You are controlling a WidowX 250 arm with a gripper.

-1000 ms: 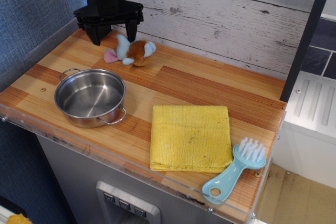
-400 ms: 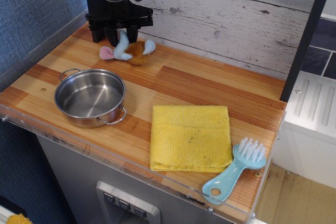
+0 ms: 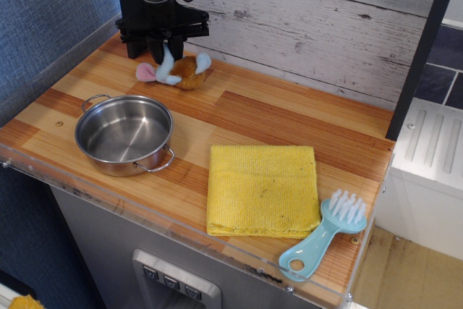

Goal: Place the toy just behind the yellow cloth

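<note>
The toy [image 3: 185, 72], a small brown plush with pale blue limbs and a pink ear, lies at the back left of the wooden counter, close to the plank wall. My black gripper [image 3: 166, 53] comes down from above onto its left part. The jaws are pinched on one pale blue limb, which sticks up between them. The toy's body still rests on the counter. The yellow cloth [image 3: 262, 189] lies flat and folded at the front right, far from the toy and the gripper.
A steel pot [image 3: 124, 135] with two handles stands at the front left, just in front of the toy. A light blue plastic brush [image 3: 325, 233] lies right of the cloth at the counter's front right corner. A plank wall [image 3: 311, 19] backs the counter [image 3: 239, 117].
The gripper has come down over the toy and its jaws have narrowed from wide open to pinched on a blue limb. The toy has shifted slightly left.
</note>
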